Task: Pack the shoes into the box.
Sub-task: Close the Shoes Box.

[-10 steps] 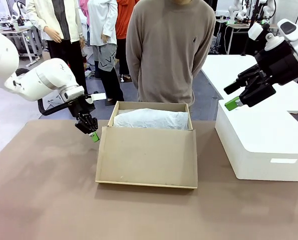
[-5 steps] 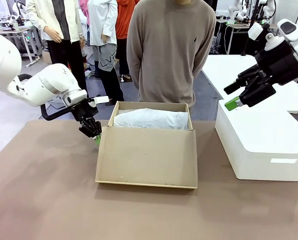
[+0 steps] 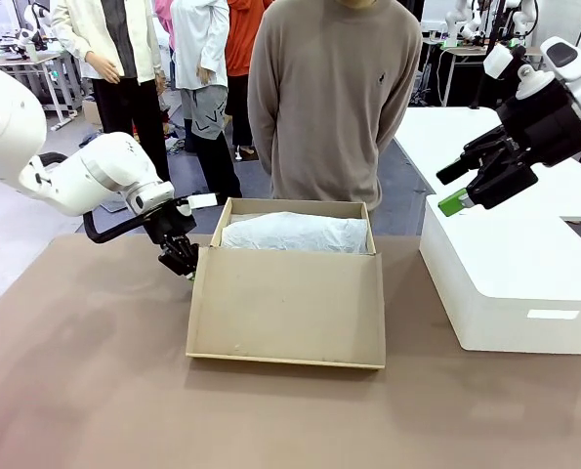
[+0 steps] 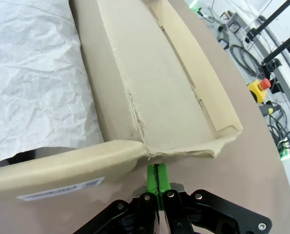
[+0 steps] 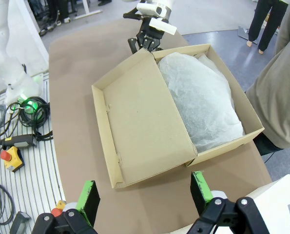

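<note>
The brown cardboard box (image 3: 285,303) lies at the table's middle, its hinged lid (image 5: 140,122) folded out toward me. White tissue paper (image 3: 295,233) is spread over what lies inside, so the shoes are hidden. A thin dark sliver (image 4: 13,158) peeks from under the tissue's edge; I cannot tell what it is. My left gripper (image 3: 186,266) is shut, its green pads (image 4: 157,176) pressed together and empty, just off the box's left corner (image 4: 145,148) where the lid joins. My right gripper (image 3: 453,188) hangs open high on the right, well away from the box.
A larger white rounded box (image 3: 510,283) stands on the table to the right. A person in a brown sweater (image 3: 329,98) stands right behind the cardboard box, hands behind the back. Bare brown table (image 3: 85,391) spreads in front and to the left.
My left gripper has moved right, up to the box's left corner. The right arm, the box and the person have not moved.
</note>
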Motion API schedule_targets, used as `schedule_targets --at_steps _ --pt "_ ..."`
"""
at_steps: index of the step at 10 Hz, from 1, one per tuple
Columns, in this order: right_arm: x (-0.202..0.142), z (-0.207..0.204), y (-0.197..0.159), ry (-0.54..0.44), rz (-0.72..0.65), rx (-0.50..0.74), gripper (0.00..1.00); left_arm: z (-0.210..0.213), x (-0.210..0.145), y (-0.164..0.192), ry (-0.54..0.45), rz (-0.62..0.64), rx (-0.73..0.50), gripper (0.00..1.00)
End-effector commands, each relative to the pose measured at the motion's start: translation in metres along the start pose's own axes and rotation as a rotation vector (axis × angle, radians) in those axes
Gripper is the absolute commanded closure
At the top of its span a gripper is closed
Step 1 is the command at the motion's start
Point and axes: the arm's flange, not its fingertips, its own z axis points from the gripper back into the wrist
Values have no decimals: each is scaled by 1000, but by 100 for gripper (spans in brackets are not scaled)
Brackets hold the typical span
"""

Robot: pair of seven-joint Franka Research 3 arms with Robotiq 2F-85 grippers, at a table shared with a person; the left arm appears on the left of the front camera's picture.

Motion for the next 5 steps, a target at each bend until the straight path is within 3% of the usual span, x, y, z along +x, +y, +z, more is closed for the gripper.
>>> schedule_targets --at_steps 1,5 --pt "1 -2 -2 -34 21 11 0 -6 0 -6 -32 -7 -16 100" --pt "1 -2 -2 -34 21 11 0 -15 1 -9 -56 -16 -61 100"
